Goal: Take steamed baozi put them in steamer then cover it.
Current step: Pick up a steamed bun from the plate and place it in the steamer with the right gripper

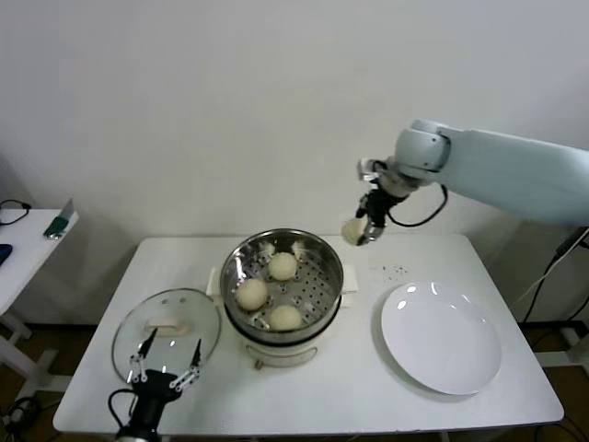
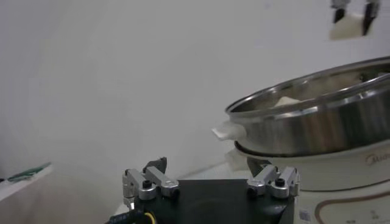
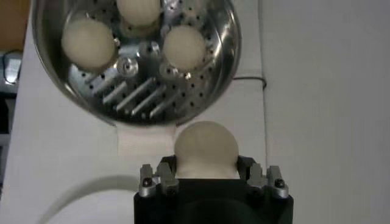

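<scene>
- Upper right of the head view: right gripper (image 1: 362,229) is clamped on the fourth steamed baozi (image 1: 352,231), held in the air above the table (image 1: 515,387), behind and to the right of the steamer (image 1: 324,287).
- Key relation: the steamer lies down and to the left of the held bun; in the right wrist view its open rim (image 3: 234,58) sits just past the bun (image 3: 205,148), so my guess is a short carry over the rim, then a lowering.
- Free spot: three buns (image 1: 282,266) fill the left, back and front; the perforated floor (image 1: 320,284) on the right side looks bare.
- Lower left of the head view: left gripper (image 1: 167,373), jaws spread wide and holding nothing, waits at the near edge of the cover (image 1: 198,311), which lies flat on the table left of the steamer. Nearer arm for the lid.
- Materials: buns smooth, cream, soft dough; steamer shiny steel, round; cover clear glass with metal rim and cream bar handle (image 1: 166,324).
- White plate (image 1: 442,338), lower right, holds nothing.
</scene>
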`<control>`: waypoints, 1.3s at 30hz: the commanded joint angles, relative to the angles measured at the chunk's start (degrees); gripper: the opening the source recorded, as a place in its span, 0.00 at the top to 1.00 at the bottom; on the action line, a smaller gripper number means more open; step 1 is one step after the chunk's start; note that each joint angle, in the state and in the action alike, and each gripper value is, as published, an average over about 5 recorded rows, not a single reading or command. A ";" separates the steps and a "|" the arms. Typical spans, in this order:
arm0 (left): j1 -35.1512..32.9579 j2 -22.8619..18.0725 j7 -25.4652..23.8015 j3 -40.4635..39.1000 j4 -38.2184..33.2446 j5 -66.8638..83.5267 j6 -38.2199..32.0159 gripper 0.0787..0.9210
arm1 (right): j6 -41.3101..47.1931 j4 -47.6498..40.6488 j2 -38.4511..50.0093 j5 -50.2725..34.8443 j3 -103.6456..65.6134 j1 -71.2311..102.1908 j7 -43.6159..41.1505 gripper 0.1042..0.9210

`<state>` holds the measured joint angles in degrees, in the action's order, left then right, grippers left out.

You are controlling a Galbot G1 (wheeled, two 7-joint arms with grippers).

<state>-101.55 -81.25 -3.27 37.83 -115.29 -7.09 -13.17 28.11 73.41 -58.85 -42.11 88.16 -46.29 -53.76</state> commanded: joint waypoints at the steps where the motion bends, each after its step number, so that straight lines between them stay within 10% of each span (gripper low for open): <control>1: -0.65 0.78 -0.14 -0.23 -0.05 0.63 -0.66 0.12 | 3.10 0.42 -13.82 -12.11 7.15 -5.46 2.94 0.34; 28: -0.12 2.59 -0.23 0.97 2.17 2.67 -1.30 0.12 | 5.38 -1.63 -18.25 -7.43 11.24 6.76 7.91 0.32; 39: -0.04 2.53 -0.23 0.97 2.30 2.43 -1.24 0.12 | 4.72 -0.96 -15.86 -6.32 8.66 3.59 5.08 0.12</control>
<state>-101.57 -78.78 -3.50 38.81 -113.13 -4.57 -14.44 32.99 72.39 -75.39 -49.06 97.94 -41.46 -47.33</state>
